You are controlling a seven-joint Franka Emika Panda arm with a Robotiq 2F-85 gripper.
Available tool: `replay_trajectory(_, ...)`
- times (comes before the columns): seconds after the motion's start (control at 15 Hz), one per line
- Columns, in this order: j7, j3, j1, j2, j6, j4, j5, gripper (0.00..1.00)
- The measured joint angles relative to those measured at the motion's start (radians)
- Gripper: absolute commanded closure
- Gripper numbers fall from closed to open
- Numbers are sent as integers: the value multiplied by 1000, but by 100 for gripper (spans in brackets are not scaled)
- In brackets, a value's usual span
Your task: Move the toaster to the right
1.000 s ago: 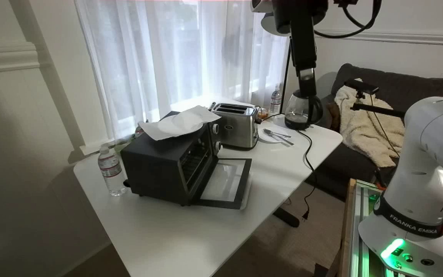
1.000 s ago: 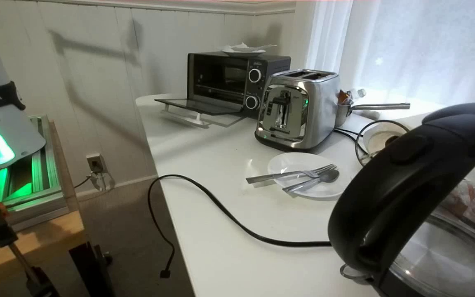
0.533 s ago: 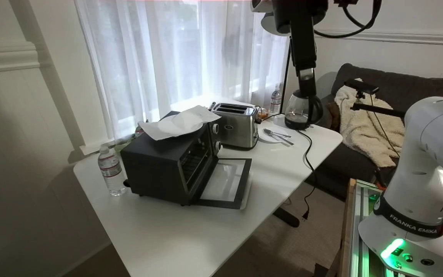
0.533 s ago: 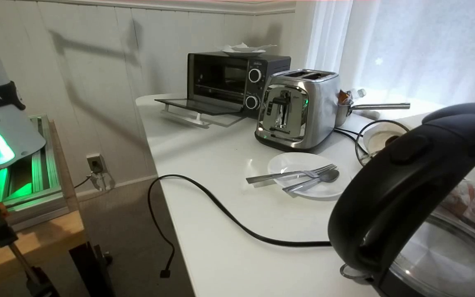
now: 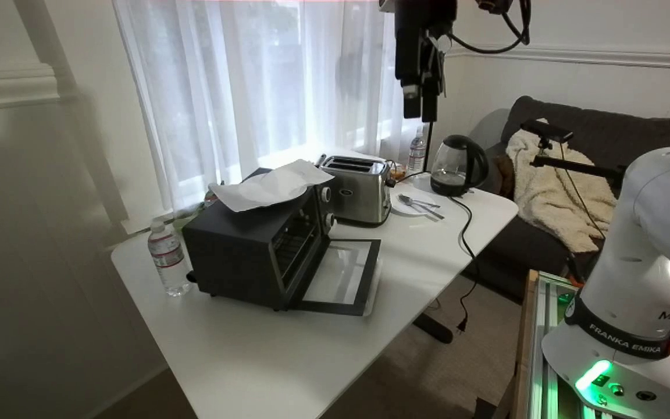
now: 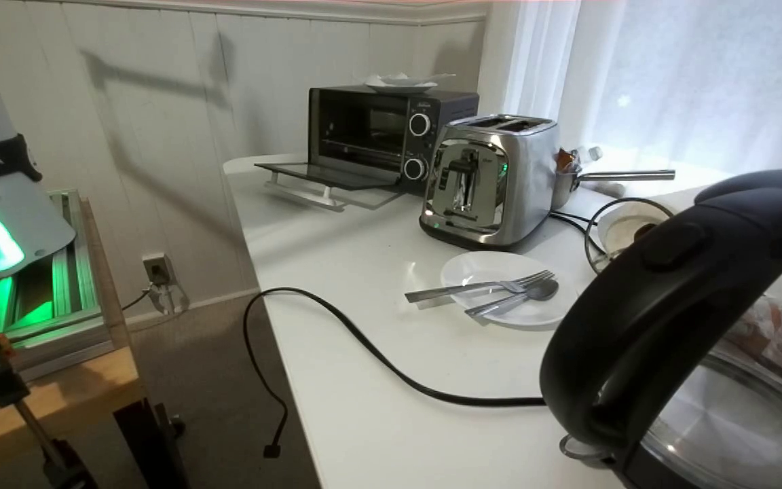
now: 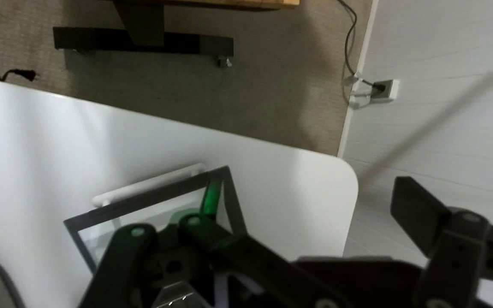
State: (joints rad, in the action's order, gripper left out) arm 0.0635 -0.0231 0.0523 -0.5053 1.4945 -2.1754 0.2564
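One tool [image 5: 421, 110] hangs above the desk [image 5: 253, 361], its two fingers [image 7: 417, 214] spread apart. In both exterior views, one toaster [image 5: 361, 198] stands just right of one black oven [image 5: 230, 256].

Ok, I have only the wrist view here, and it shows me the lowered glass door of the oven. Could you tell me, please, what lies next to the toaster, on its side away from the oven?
Observer: A white plate; it shows in both exterior views.
Operator: Thank you. And this plate, is it empty?
Observer: No, a fork and a spoon lie on it.
Operator: Understood. What is standing further on, behind these?
Observer: Past the plate, as seen from the toaster, stands the kettle.
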Motion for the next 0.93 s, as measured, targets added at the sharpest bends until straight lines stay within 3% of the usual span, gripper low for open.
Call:
replay_trajectory(0.67, -310, 183, -127, 306, 161, 223, -178, 0)
replay_trajectory(0.93, -474, 215, -159, 438, 312, 288, -285, 0)
